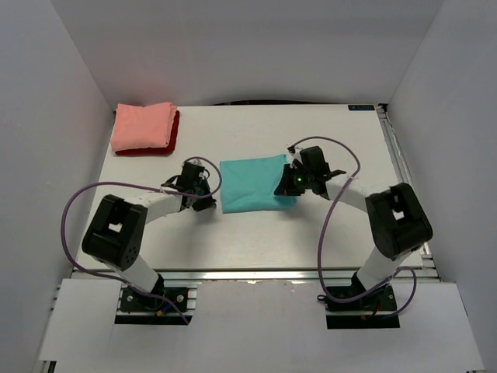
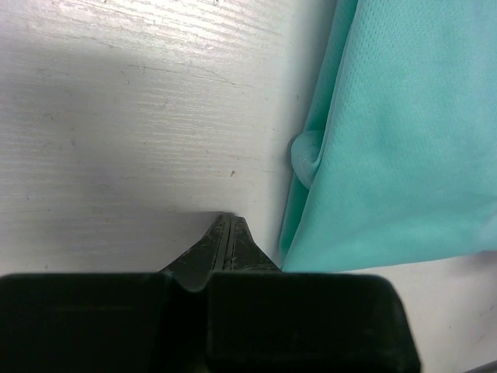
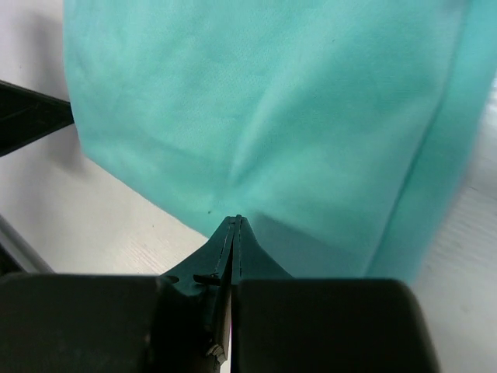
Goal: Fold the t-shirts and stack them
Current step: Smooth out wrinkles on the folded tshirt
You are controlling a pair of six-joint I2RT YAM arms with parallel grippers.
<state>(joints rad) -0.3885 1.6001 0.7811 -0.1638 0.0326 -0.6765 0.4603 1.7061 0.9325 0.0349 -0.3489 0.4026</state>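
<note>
A teal t-shirt [image 1: 252, 185] lies folded into a rectangle in the middle of the table. My left gripper [image 1: 204, 186] is shut and empty. Its tips [image 2: 226, 218] rest over bare table just off the shirt's left edge [image 2: 404, 140], where a small fold of cloth bulges out. My right gripper [image 1: 290, 183] is at the shirt's right side, shut, with its tips [image 3: 237, 220] on the teal cloth [image 3: 256, 101]; no cloth shows between the fingers. A salmon-pink t-shirt [image 1: 143, 126] lies folded on top of a dark red t-shirt [image 1: 175, 134] at the back left corner.
White walls [image 1: 70, 85] close in the table on the left, back and right. An aluminium rail [image 1: 256, 273] runs along the near edge by the arm bases. Purple cables [image 1: 78, 203] loop beside each arm. A dark shape [image 3: 27, 115] shows beyond the shirt in the right wrist view.
</note>
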